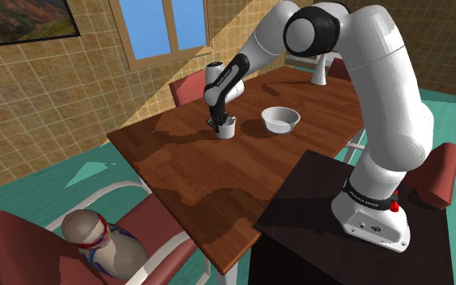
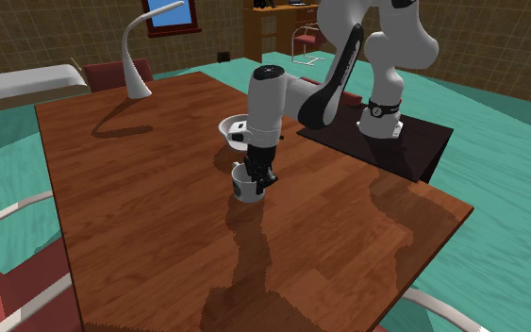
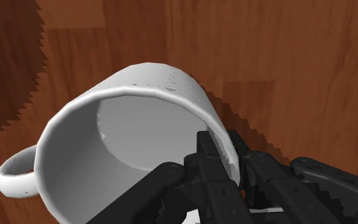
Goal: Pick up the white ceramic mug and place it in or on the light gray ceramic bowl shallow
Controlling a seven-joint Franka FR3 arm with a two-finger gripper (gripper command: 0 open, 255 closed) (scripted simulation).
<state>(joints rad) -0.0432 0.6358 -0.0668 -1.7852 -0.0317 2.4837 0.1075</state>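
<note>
Rim pinch: gripper (image 3: 210,162) clamped on wall of white mug (image 3: 149,86), one finger inside. Judged light, stiff, slick, chippable; may pivot. Target bowl (image 1: 281,120) at mug's 3 o'clock, shoulder view.

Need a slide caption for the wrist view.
Black gripper clasping the wall of the white mug, one finger inside, one outside, above the wooden table.

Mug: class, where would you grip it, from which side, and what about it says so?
Pinch the mug's wall at the rim, coming from above, away from the handle. It stands upright, mouth open, and the wall is thin. The gripper clasps that wall, one finger inside, one outside.
</note>
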